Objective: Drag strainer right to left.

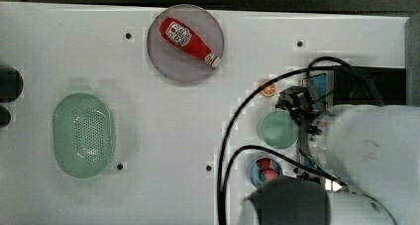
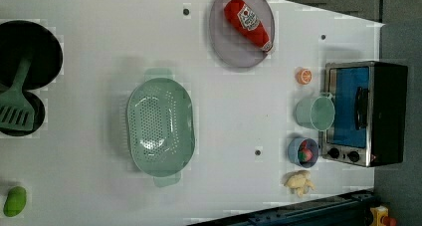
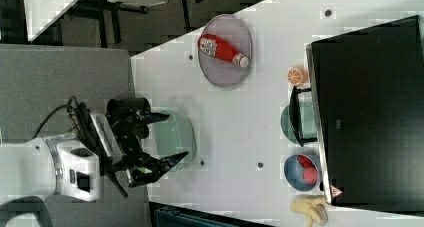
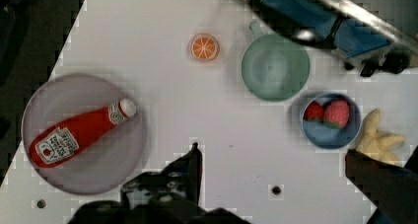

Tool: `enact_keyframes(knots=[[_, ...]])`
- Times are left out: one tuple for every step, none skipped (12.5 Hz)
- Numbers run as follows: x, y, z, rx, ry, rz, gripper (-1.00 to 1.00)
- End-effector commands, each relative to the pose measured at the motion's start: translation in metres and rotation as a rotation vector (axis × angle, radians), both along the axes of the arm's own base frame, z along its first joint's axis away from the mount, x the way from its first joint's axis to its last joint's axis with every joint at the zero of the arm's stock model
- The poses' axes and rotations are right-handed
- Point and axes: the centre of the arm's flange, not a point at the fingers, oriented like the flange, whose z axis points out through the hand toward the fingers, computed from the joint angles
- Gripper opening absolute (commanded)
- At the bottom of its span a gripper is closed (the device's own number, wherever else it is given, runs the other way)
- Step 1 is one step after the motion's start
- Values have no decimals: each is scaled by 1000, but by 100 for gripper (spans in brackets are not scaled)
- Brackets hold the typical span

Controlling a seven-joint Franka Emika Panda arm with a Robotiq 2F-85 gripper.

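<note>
we see the gripper [image 3: 172, 138] with its fingers spread wide, holding nothing, in front of the strainer [image 2: 159, 128], which sits alone mid-table in the left view. the ketchup bottle [image 4: 79, 133] on the grey plate [image 4: 106, 172] has a red-and-white label, its writing unreadable.

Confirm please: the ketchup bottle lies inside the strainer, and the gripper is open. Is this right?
Not quite. The ketchup bottle lies on the grey plate, not inside the strainer, which is empty, as the left view shows. The gripper is indeed open.
</note>
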Motion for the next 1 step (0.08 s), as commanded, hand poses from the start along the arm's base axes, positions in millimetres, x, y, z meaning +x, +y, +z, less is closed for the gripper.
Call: enact_keyframes(knots=[[17,74,-20,-26,55,232,100]])
